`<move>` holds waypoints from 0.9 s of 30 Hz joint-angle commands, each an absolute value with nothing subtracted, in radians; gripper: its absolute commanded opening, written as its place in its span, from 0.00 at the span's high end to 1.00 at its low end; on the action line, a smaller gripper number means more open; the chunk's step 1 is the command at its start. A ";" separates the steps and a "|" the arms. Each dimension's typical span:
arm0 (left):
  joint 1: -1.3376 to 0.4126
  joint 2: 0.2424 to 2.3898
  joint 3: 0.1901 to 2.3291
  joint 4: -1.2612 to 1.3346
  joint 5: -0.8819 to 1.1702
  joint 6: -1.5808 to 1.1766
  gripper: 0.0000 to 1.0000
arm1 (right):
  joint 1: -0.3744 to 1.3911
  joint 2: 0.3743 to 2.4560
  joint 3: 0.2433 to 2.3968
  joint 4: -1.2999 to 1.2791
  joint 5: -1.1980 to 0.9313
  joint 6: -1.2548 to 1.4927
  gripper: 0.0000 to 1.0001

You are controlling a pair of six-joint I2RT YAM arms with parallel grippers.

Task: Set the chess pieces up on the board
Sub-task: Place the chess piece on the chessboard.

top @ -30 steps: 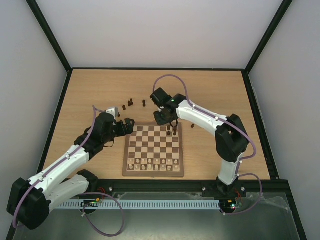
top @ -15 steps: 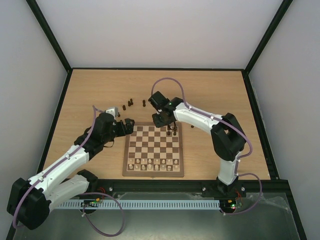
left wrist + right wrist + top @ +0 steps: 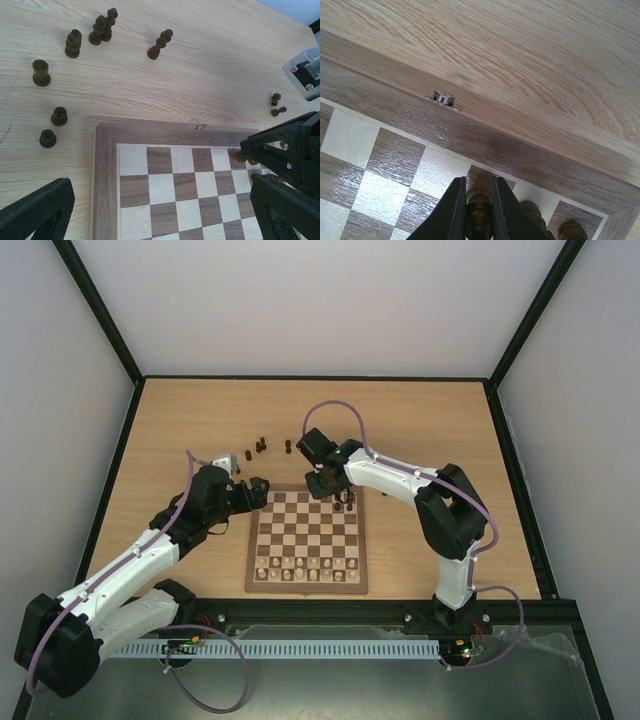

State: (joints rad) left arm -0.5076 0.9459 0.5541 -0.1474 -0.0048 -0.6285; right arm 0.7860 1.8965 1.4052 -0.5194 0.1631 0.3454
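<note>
Toward the counter's far edge, just inside the board's [image 3: 380, 87] far border, the right gripper [image 3: 478, 192] was clamped on a dark chess piece [image 3: 479, 220].

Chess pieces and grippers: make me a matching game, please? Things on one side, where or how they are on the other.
Things: 1 left gripper; 2 right gripper; 3 pale chessmen; 4 loose dark chess pieces.
States: A on the table beyond the board; B shut on a dark piece; C open; D on the board's near rows.
Pairs: 1-C, 2-B, 3-D, 4-A.
</note>
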 commanded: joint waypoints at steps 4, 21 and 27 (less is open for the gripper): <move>-0.511 0.951 0.557 -0.141 -0.011 -0.620 0.01 | 0.793 1.917 1.381 -0.520 0.175 0.357 0.94; -0.511 0.955 0.555 -0.140 -0.011 -0.623 0.01 | 0.792 1.923 1.362 -0.515 0.197 0.361 0.91; -0.511 0.954 0.555 -0.139 -0.011 -0.624 0.01 | 0.792 1.925 1.358 -0.511 0.196 0.360 0.90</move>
State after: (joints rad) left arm -0.5076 0.9463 0.5545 -0.1474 -0.0048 -0.6285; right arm 0.7860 1.9038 1.3785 -0.4904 0.1810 0.3492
